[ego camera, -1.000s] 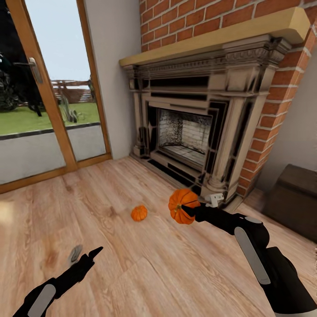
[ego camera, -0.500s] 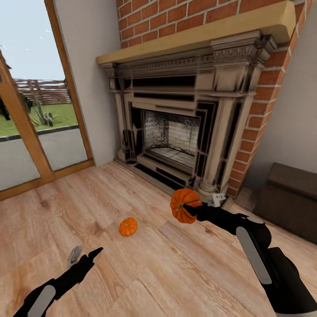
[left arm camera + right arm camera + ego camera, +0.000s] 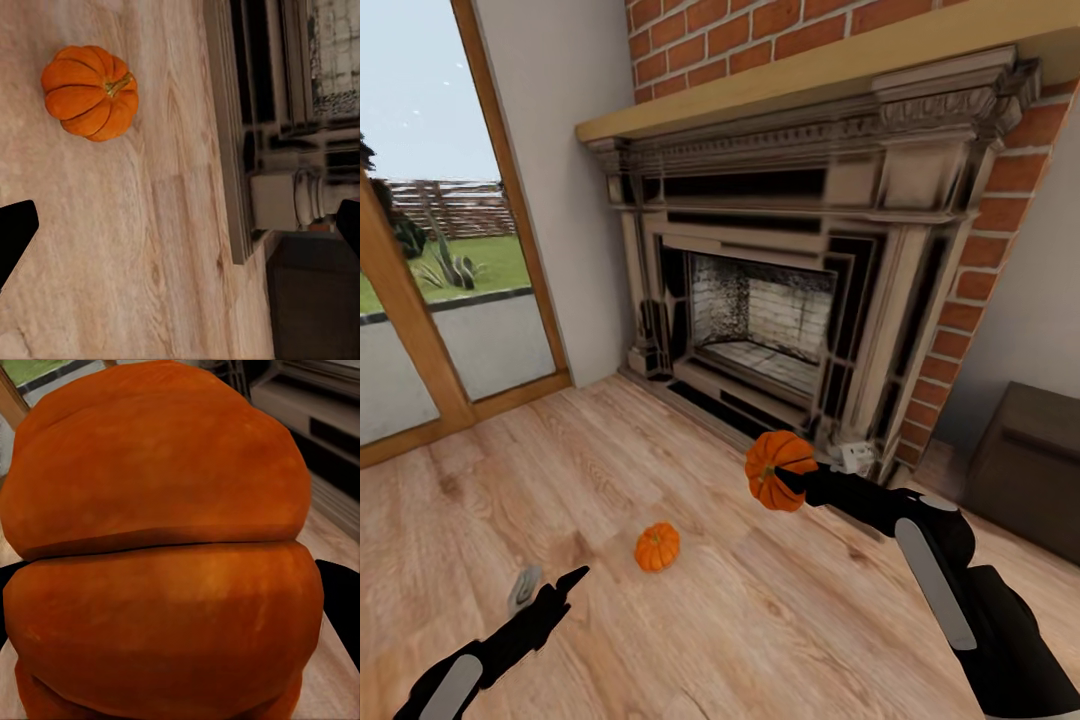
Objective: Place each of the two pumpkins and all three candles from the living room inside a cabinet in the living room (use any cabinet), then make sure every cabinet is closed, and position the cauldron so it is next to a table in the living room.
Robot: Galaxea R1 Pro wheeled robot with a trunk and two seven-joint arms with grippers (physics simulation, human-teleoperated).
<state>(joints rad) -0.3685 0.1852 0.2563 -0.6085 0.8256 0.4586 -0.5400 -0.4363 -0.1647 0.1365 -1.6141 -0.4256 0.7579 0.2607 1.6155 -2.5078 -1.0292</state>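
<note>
**One pumpkin in our grip, one on the floor**

While our left gripper (image 3: 545,590) hangs low over the wooden floor (image 3: 690,620) with its fingers spread apart and nothing between them, our right gripper (image 3: 785,478) is clamped on a pumpkin (image 3: 776,468) held up in the air, well clear of the boards. In the right wrist view that pumpkin (image 3: 161,547) sits right up against the camera, with a dark finger showing at each side of it. We count two pumpkins in all. The second pumpkin (image 3: 657,546) rests on the floor between our two arms, ahead of the left gripper and apart from it; the left wrist view shows it stem-up on the planks (image 3: 90,91). Beyond both stands one fireplace (image 3: 780,300) set in a brick wall, with a glass door (image 3: 450,260) to its left. At the right edge, beside the brickwork, is one dark-brown cabinet (image 3: 1030,470), its front shut as far as we can see.
</note>
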